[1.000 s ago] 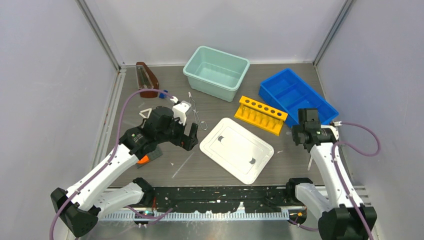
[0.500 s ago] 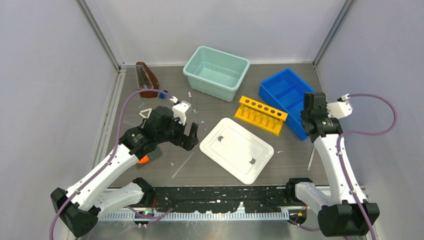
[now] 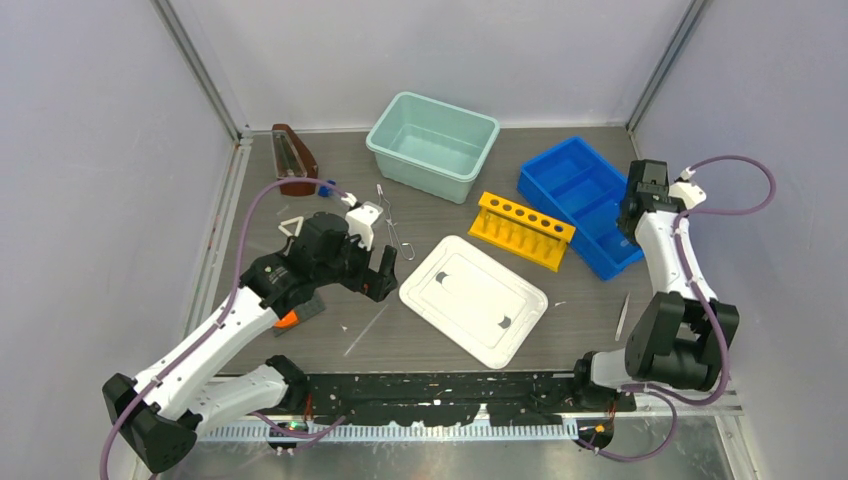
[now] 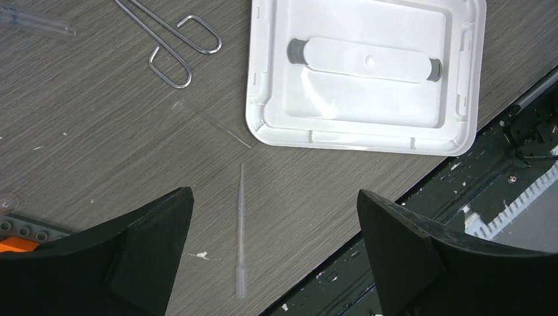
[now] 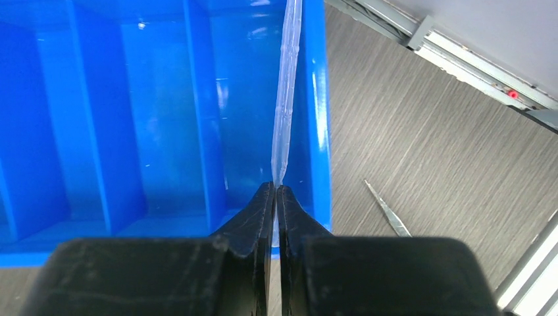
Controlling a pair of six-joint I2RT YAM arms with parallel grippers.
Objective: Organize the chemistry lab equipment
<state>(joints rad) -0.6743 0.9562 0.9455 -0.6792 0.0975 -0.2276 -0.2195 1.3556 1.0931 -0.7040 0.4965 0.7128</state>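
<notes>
Over at the right gripper (image 5: 275, 191): clenched on a clear pipette (image 5: 287, 85), gripped end hidden between the pads, hanging along the blue tray (image 5: 319, 131) wall near the tabletop's right edge; touching that wall or not, can't tell. Just outside on the tabletop, a slim metal piece (image 5: 388, 214), too small to name. Across to the left gripper (image 4: 274, 197): spread wide, gripping nothing, above a second pipette (image 4: 241, 243) near the front edge. Beside that, a glass rod (image 4: 214, 123), barely readable against the grain. Wire tongs (image 4: 172, 41) cropped at the top.
</notes>
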